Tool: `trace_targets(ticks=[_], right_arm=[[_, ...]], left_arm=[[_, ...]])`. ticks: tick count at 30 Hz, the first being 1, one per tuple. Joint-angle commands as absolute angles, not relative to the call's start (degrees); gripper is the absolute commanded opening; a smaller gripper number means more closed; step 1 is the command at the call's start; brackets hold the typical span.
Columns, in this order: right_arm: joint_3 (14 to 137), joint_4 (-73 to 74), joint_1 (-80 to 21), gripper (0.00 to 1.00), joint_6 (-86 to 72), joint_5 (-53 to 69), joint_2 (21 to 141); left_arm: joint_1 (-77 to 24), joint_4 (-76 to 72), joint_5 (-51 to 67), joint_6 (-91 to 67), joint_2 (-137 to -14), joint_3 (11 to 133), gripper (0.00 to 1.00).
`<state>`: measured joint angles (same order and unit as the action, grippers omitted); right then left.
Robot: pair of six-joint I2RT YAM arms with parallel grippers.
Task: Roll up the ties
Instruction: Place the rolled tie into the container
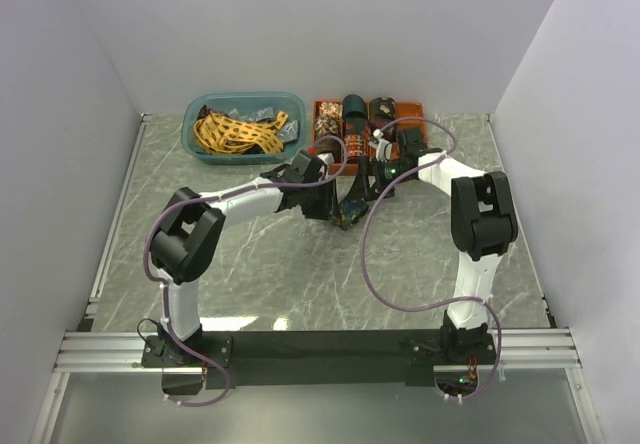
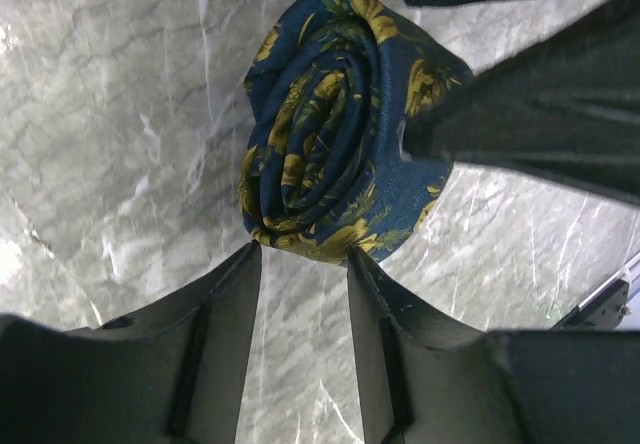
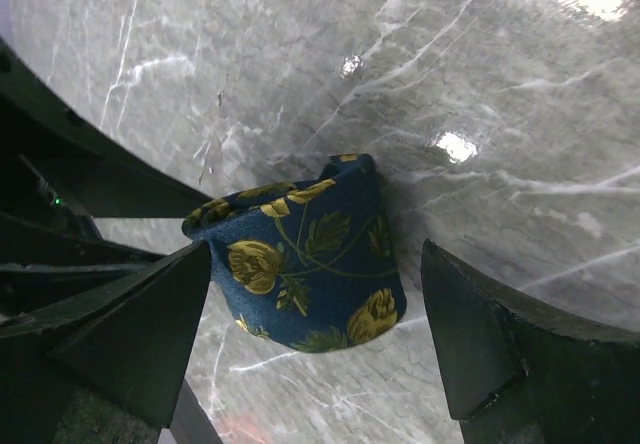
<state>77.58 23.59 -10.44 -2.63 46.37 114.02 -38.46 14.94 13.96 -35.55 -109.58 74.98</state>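
Observation:
A navy tie with gold flowers (image 1: 349, 210) is rolled into a coil and stands on the marble table between both grippers. In the left wrist view the coil (image 2: 330, 114) shows its spiral end. My left gripper (image 2: 300, 249) is closing, its fingertips touching the coil's near edge. In the right wrist view my right gripper (image 3: 315, 259) is open wide around the coil (image 3: 310, 264); the left finger (image 3: 150, 324) touches it and the right finger (image 3: 480, 334) stands apart. A right finger (image 2: 520, 114) also shows against the coil in the left wrist view.
A blue bin (image 1: 200, 149) at the back left holds a yellow lattice tie (image 1: 235, 129) and darker fabric. An orange tray (image 1: 318, 105) at the back centre holds several rolled ties. Purple cables (image 1: 365, 254) loop beside the right arm. White walls close in three sides.

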Motion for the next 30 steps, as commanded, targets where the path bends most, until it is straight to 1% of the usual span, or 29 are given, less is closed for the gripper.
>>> trace_targets(ticks=[1,5,10,17,19,20,22,23,25,26,28,29,30], right_arm=[[79.2,23.8,-9.8,0.91,-0.6,49.4,114.9],[78.6,22.9,-9.8,0.91,-0.5,51.3,116.4],[78.1,22.9,-9.8,0.87,-0.5,53.8,118.6],[78.1,23.4,-9.8,0.77,1.3,58.0,120.4],[77.7,23.2,-9.8,0.73,1.4,58.4,120.3],[77.4,23.2,-9.8,0.68,1.4,58.9,120.4],[76.5,22.8,-9.9,0.63,1.3,59.6,120.2],[75.9,22.5,-9.8,0.57,1.1,59.9,120.1],[75.0,22.3,-9.9,0.49,1.2,60.6,119.5],[74.7,22.2,-10.1,0.37,1.2,60.6,119.3],[74.1,21.8,-10.1,0.27,0.8,60.2,118.0],[74.0,21.8,-10.0,0.14,0.6,59.8,117.3],[73.7,21.6,-10.0,0.11,0.4,59.1,116.6]], left_arm=[[-38.6,13.6,14.8,-34.1,-110.7,78.0,0.45],[-38.7,14.1,14.2,-33.8,-111.6,78.1,0.45],[-38.6,14.8,13.2,-33.5,-113.1,78.6,0.44],[-38.6,15.4,12.7,-33.0,-115.4,80.0,0.43],[-38.6,15.4,12.7,-33.2,-116.1,80.3,0.43],[-38.6,15.4,12.7,-33.3,-116.4,80.3,0.43],[-38.6,15.2,12.5,-33.6,-116.8,80.3,0.43],[-38.6,15.2,12.4,-33.7,-117.0,80.5,0.43],[-38.6,15.1,12.4,-34.1,-117.6,80.8,0.43],[-38.5,15.1,12.5,-34.2,-117.6,80.9,0.43],[-38.6,14.9,12.7,-34.6,-117.8,80.8,0.44],[-38.6,14.9,12.5,-34.7,-117.6,80.7,0.46],[-38.5,14.9,12.5,-34.8,-116.8,80.5,0.48]])
